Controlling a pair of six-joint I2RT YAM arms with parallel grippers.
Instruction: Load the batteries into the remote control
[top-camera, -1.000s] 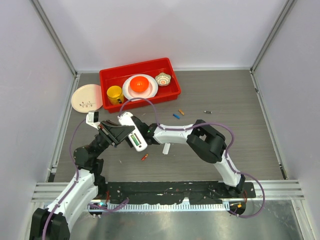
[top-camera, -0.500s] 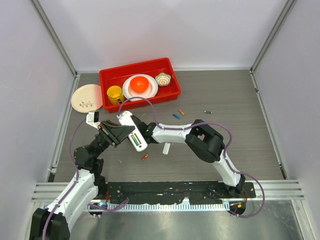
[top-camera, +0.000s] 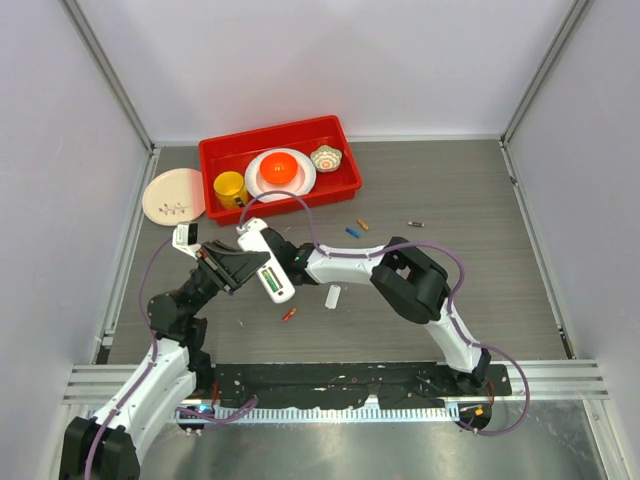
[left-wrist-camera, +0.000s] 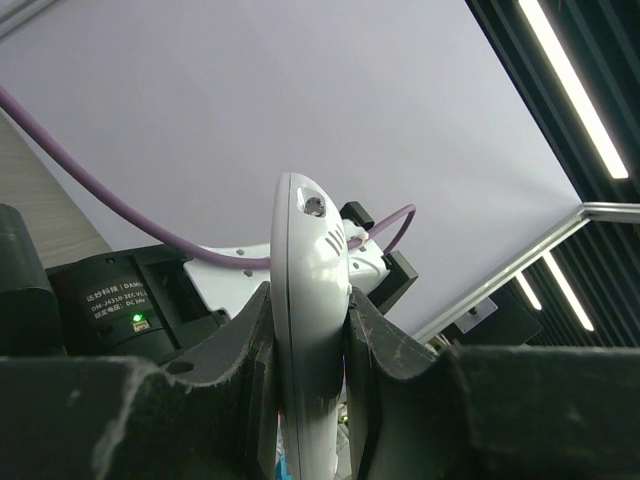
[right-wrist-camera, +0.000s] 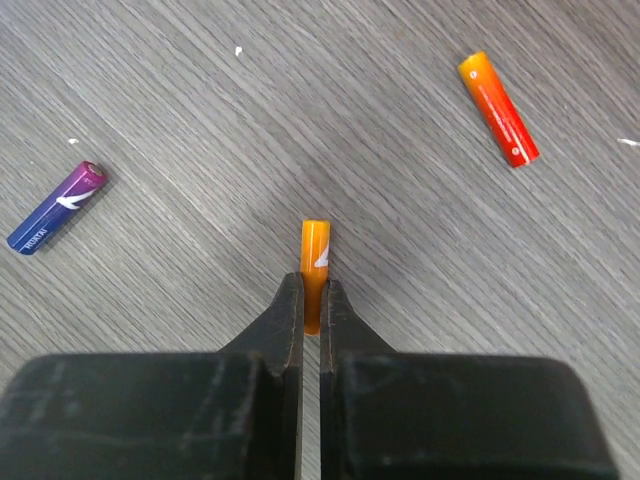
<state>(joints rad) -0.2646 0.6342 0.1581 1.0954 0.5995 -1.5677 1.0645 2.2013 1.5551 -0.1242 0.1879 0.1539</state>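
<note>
The right pincer (right-wrist-camera: 311, 288) has closed since a second ago, when its fingers stood apart; now it is grasping an orange battery (right-wrist-camera: 315, 245).

The battery sticks out forward from the clenched fingertips, and I cannot tell if it touches the grey surface (right-wrist-camera: 200, 120). A blue battery (right-wrist-camera: 55, 208) lies to its left and a red-orange battery (right-wrist-camera: 498, 108) to its right, both well apart from it. The left pincer (left-wrist-camera: 308, 300) is clenched on the remote control (left-wrist-camera: 305, 230), gripping its front and back faces. From above, a green battery (top-camera: 268, 283) shows inside the remote.
</note>
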